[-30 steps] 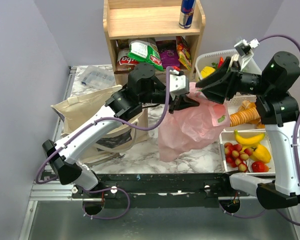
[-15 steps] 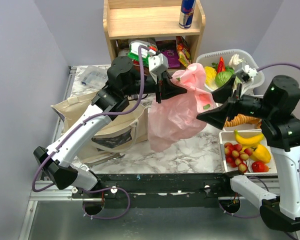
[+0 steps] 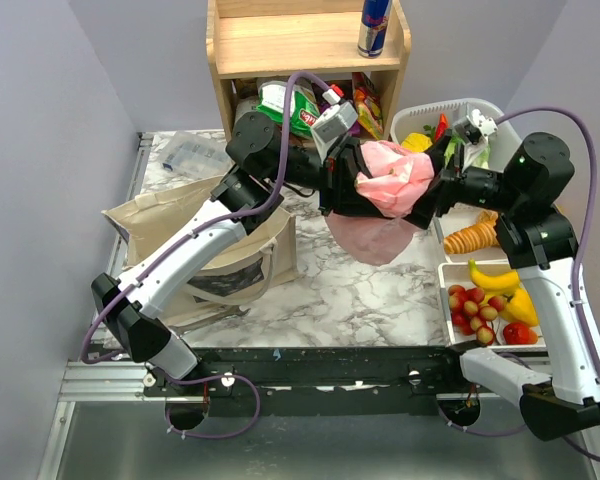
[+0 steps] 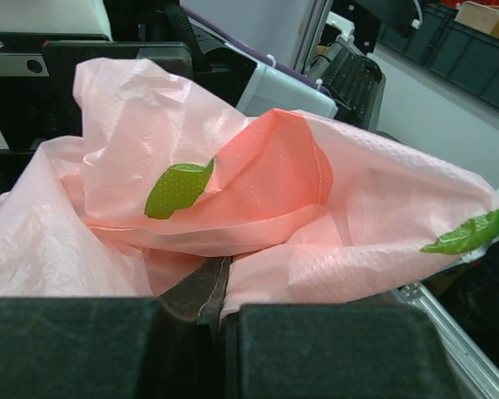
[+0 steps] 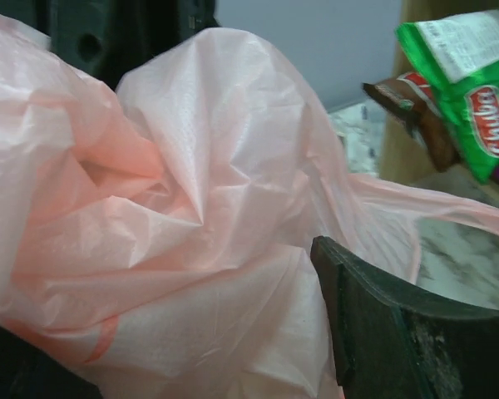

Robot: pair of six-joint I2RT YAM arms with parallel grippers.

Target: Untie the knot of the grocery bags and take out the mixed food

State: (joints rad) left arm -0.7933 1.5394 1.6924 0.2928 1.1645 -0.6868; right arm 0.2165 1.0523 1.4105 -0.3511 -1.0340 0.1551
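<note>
Nearest the arm bases, a white tray point(image 3: 447, 272) at the right edge of the table holds a banana point(image 3: 498, 277), a yellow pepper point(image 3: 526, 305) and a heap of small red and pale fruits point(image 3: 470, 305). The marble table point(image 3: 370, 300) is white with grey veins. On its left side the beige canvas tote point(image 3: 170, 225) lies slumped; what it holds cannot be told.

Above mid-table, the pink plastic bag point(image 3: 388, 182) hangs clear of the surface between the arms. The left gripper point(image 4: 214, 287) is clamped tight on a fold of it. The right gripper point(image 3: 430, 192) stands wide, with plastic bunched between its jaws but no pinch visible. The bag looks slack and light, so it is probably emptied. No knot shows in any view, so whether it is undone cannot be told. Judging by the food lying in the tray and basket, the task seems well advanced, with the tote possibly left.

Farther back stands a white basket point(image 3: 480, 104) of produce, then a wooden shelf point(image 3: 300, 45) with a green snack bag point(image 3: 290, 105) and a can point(image 3: 373, 25) on top. Plain pale walls close the space.
</note>
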